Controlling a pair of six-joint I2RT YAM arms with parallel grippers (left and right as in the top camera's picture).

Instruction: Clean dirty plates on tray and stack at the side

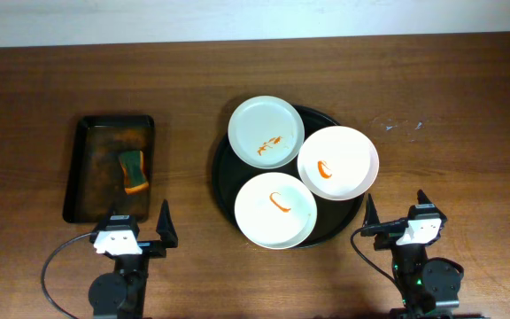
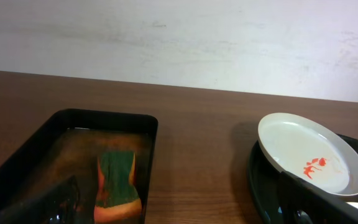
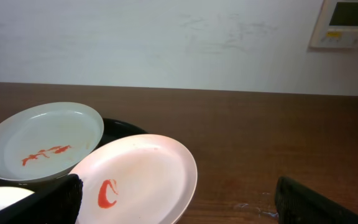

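Three white plates with orange-red sauce smears lie on the round black tray [image 1: 222,168]: a far one [image 1: 266,131], a right one [image 1: 338,163] and a near one [image 1: 275,210]. My left gripper [image 1: 136,228] stands open at the table's near edge, just in front of the dark rectangular tray, nothing between its fingers. My right gripper [image 1: 397,209] stands open near the front right, beside the round tray. The left wrist view shows the far plate [image 2: 309,152]. In the right wrist view the right plate [image 3: 135,180] overlaps the far plate [image 3: 42,140].
A dark rectangular tray [image 1: 80,168] at the left holds a green and orange sponge [image 1: 133,171], also in the left wrist view as sponge [image 2: 118,183]. Faint white marks [image 1: 401,125] dot the wood at the right. A wall panel [image 3: 347,22] hangs behind.
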